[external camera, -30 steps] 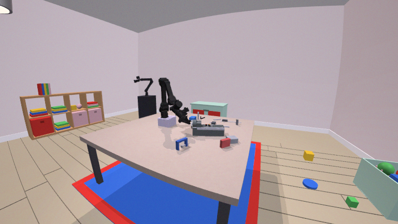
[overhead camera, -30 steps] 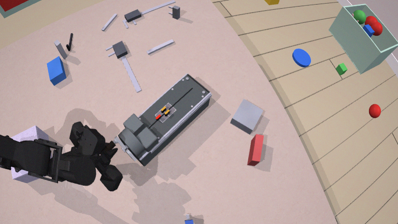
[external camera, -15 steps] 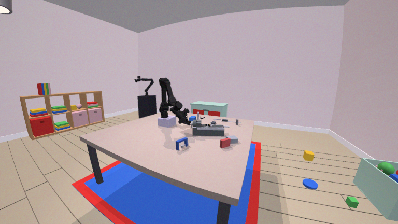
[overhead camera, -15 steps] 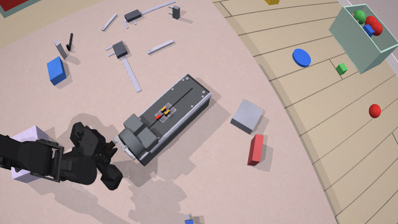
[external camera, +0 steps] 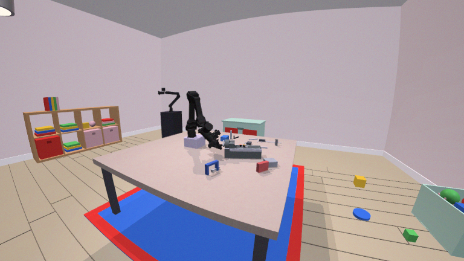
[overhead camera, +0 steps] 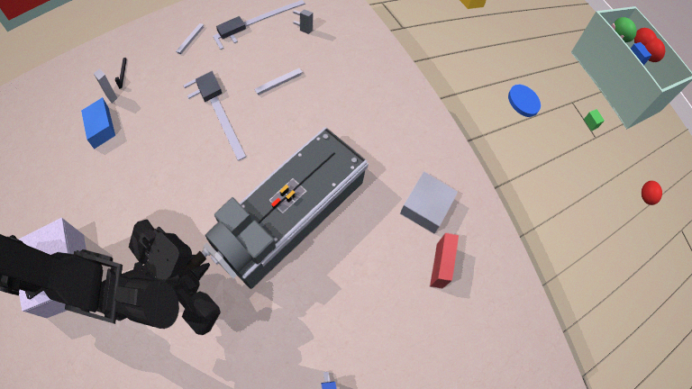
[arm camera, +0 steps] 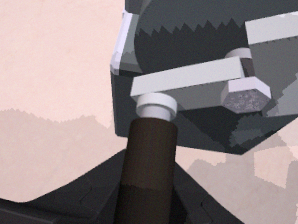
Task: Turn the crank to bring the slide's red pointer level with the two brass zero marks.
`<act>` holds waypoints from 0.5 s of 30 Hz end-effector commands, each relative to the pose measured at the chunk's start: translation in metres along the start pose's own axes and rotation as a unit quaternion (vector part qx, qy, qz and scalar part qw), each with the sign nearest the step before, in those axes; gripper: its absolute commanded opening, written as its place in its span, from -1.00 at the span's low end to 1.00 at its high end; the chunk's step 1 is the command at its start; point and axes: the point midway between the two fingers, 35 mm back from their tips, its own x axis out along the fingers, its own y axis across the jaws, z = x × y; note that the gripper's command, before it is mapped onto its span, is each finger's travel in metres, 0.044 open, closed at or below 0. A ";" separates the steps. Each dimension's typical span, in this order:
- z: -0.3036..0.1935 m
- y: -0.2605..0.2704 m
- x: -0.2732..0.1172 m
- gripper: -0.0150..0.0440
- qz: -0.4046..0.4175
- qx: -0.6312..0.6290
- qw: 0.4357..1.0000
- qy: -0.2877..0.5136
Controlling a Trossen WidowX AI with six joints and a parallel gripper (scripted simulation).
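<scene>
From where I stand, the black arm's gripper (overhead camera: pixel 199 266) (external camera: pixel 221 147) (arm camera: pixel 145 161) has its fingers closed around the brown crank handle (overhead camera: pixel 197 259) (arm camera: pixel 148 170), at the drum end of the grey machine (overhead camera: pixel 309 188) (external camera: pixel 243 152) (arm camera: pixel 150 107) on the table (overhead camera: pixel 368 309) (external camera: pixel 181 175). The handle joins one end of a pale crank arm (arm camera: pixel 187 77), near a hexagonal bolt head (arm camera: pixel 246 96). On top of the machine, the red pointer (overhead camera: pixel 276 202) sits in the slot, just on the drum side of the two brass zero marks (overhead camera: pixel 284 190), so it isn't level with them. A red block (overhead camera: pixel 444 260) (external camera: pixel 262 166) stands beside a grey block (overhead camera: pixel 429 202) (external camera: pixel 270 162), apart from the machine.
</scene>
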 end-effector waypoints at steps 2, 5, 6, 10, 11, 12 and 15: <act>-0.006 -0.006 0.006 -0.49 0.000 -0.002 1.000 0.004; -0.008 -0.010 0.008 -0.49 0.000 -0.002 1.000 0.004; -0.008 -0.011 0.008 -0.49 0.000 -0.002 1.000 0.004; -0.010 -0.017 0.010 -0.49 -0.001 -0.002 1.000 0.004; -0.010 -0.018 0.010 -0.49 -0.001 -0.002 1.000 0.004; -0.010 -0.019 0.010 -0.49 -0.001 -0.002 1.000 0.004; -0.010 -0.023 0.010 -0.49 -0.001 -0.002 1.000 0.004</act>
